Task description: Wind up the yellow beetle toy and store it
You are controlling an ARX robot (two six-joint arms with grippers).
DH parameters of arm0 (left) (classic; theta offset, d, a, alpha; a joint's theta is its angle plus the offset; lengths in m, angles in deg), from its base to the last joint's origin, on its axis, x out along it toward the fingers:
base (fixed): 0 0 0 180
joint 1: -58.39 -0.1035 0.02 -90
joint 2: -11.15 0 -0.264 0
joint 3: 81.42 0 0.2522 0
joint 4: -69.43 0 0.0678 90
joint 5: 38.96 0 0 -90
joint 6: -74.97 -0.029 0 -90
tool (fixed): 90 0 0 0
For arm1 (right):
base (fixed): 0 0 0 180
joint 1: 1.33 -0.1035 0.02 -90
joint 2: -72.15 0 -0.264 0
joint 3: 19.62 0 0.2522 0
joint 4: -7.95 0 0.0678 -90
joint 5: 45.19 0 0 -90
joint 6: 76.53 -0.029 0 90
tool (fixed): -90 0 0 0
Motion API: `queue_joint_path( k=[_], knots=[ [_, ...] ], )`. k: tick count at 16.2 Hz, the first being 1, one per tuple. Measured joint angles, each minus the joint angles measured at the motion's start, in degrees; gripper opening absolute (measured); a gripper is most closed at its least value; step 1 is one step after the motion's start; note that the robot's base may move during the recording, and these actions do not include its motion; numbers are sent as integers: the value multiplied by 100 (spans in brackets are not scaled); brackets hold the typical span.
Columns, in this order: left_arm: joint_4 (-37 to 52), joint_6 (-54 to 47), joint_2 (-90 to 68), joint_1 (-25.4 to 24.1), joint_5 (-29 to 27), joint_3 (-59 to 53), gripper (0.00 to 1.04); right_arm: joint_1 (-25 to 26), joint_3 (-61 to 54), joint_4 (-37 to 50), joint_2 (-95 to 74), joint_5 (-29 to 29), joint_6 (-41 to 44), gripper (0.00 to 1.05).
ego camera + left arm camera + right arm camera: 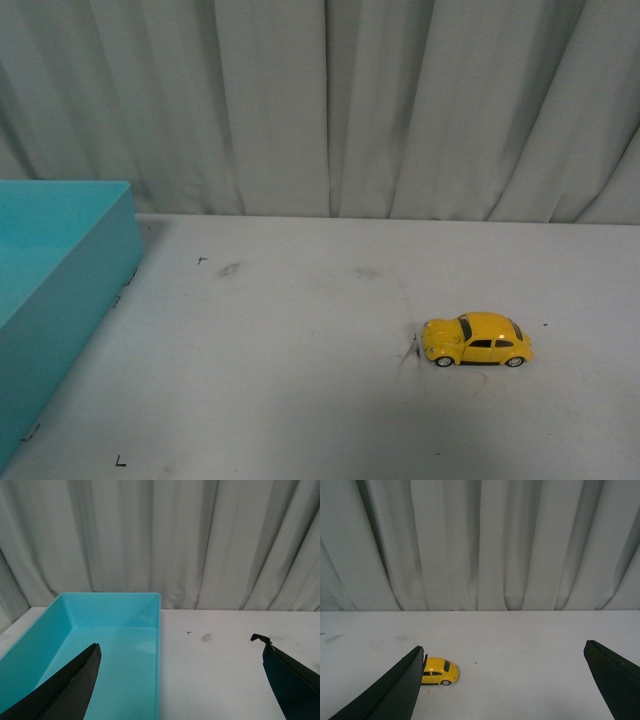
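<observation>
The yellow beetle toy [477,340] stands on its wheels on the white table, right of centre, side-on with its nose pointing left. Neither arm shows in the front view. In the right wrist view the toy [441,671] sits partly behind one black finger [395,690], well ahead of my open right gripper [502,652], which holds nothing. My left gripper [179,647] is open and empty too, hovering over the edge between the turquoise box [150,630] and the bare table.
The turquoise open box [70,270] stands at the table's left edge, nothing visible inside it. Grey pleated curtains close off the back. Small dark marks dot the tabletop [300,330].
</observation>
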Motion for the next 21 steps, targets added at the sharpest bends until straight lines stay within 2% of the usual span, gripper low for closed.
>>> queue_joint_path(
  k=[3, 4, 5, 7, 9, 10, 11, 14, 16, 17, 19, 21],
  knots=[
    [2, 0, 0, 0, 0, 0, 98, 0, 0, 0, 0, 0, 0, 98],
    [0, 0, 0, 0, -2, 0, 98, 168, 216, -732, -210, 461, -210, 98],
    [2, 0, 0, 0, 7, 0, 98, 560, 468, -866, -1073, 1034, -570, 98],
    [0, 0, 0, 0, 0, 0, 98, 1399, 798, 925, -3045, 1558, -802, 98],
    [0, 0, 0, 2, 0, 0, 98, 1897, 1668, 2994, -5477, 1390, -767, 98],
    [0, 0, 0, 0, 0, 0, 98, 1749, 3324, 4266, -8087, 955, -562, 98],
    [2, 0, 0, 2, 0, 0, 98, 1526, 3995, 4317, -8902, 946, -407, 98],
    [2, 0, 0, 2, 0, 0, 98, 916, 5447, 4087, -10441, 1419, -59, 98],
    [0, 0, 0, 2, 0, 0, 98, 470, 6194, 3644, -11081, 2371, 409, 98],
    [2, 0, 0, 0, 0, 0, 98, 256, 6275, 3375, -11195, 2938, 901, 98],
    [2, 0, 0, 0, -2, 0, 98, -81, 6336, 1808, -11226, 4299, 2494, 98],
    [0, 0, 0, 0, 0, 0, 98, -63, 6520, 658, -11346, 4638, 3840, 98]
  ],
)
